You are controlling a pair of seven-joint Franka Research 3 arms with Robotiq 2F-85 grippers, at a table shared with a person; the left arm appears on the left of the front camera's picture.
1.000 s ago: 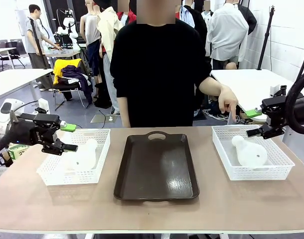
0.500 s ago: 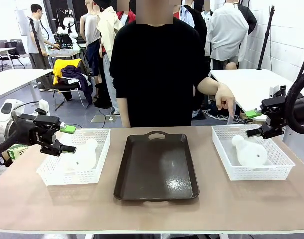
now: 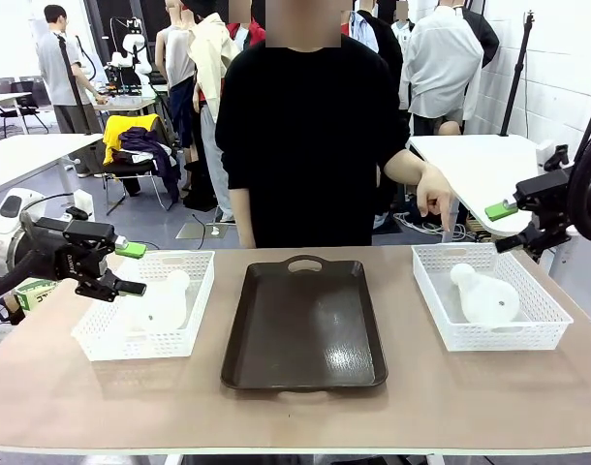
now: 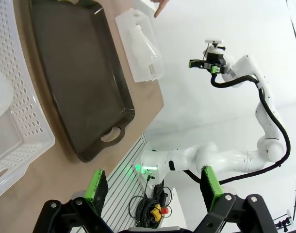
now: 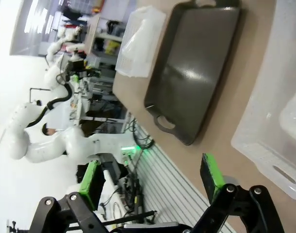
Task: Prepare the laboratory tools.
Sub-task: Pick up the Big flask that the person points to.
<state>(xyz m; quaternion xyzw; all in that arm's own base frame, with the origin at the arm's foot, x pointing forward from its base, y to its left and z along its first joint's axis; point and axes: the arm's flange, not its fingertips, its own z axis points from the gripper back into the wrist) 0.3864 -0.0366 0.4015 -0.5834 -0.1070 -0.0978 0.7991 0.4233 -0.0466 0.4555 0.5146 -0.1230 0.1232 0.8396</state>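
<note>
Two frosted white flasks lie on their sides, one (image 3: 163, 302) in the left mesh basket (image 3: 102, 341), the other (image 3: 486, 295) in the right mesh basket (image 3: 528, 334). My left gripper (image 3: 132, 269) hovers open just above the left basket's near-left side, nothing between its fingers. My right gripper (image 3: 503, 228) hangs open above the right basket's far right corner. In the left wrist view the gripper (image 4: 153, 188) is open over the left basket (image 4: 22, 116). In the right wrist view the gripper (image 5: 152, 179) is open, with the right basket (image 5: 271, 124) beyond it.
A dark brown tray (image 3: 305, 325) with a handle lies between the baskets. A person in black stands at the far side, one hand (image 3: 437, 197) hanging over the right basket's far edge. Bare table runs along the front.
My right gripper has risen and drawn back to the right, away from the right basket. The left gripper has hardly moved. Both stay open.
</note>
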